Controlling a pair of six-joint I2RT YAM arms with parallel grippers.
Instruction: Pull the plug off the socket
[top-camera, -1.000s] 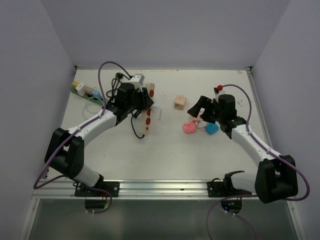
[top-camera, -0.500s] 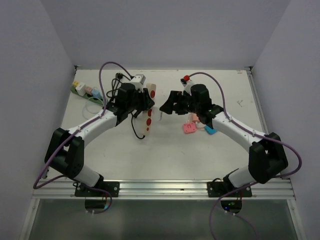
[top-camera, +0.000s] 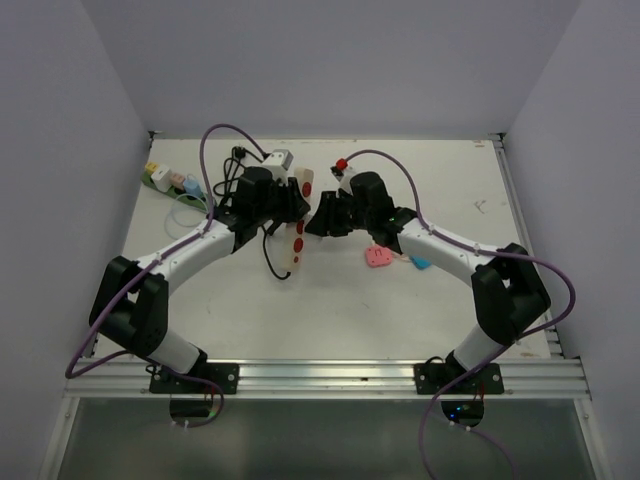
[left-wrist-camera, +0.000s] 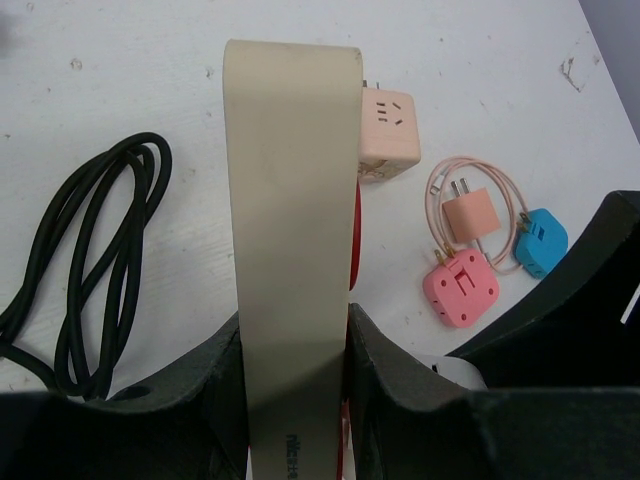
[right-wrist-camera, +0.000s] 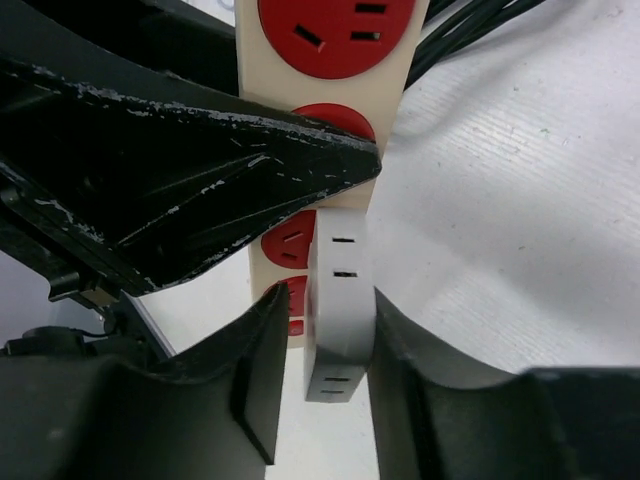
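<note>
The socket (left-wrist-camera: 290, 180) is a long cream power strip with red round outlets (right-wrist-camera: 335, 30), lifted on edge, and my left gripper (left-wrist-camera: 295, 330) is shut on its sides. In the top view the socket (top-camera: 297, 243) sits between both grippers. A white plug (right-wrist-camera: 338, 290) sticks out of one red outlet. My right gripper (right-wrist-camera: 330, 310) straddles this plug. Its right finger (right-wrist-camera: 400, 360) touches the plug's side, while the left finger (right-wrist-camera: 262, 370) stands a small gap away. In the top view my right gripper (top-camera: 318, 222) is right beside the left gripper (top-camera: 290, 205).
The strip's black cord (left-wrist-camera: 80, 270) lies coiled to the left. A peach cube adapter (left-wrist-camera: 388, 135), a pink adapter (left-wrist-camera: 460, 287), a blue one (left-wrist-camera: 540, 242) and a small peach plug (left-wrist-camera: 470, 212) lie to the right. A green strip with coloured plugs (top-camera: 170, 182) sits back left.
My right arm swung left from the coloured adapters to the cream strip, and its jaws narrowed around the white plug. The left gripper kept its hold and place.
</note>
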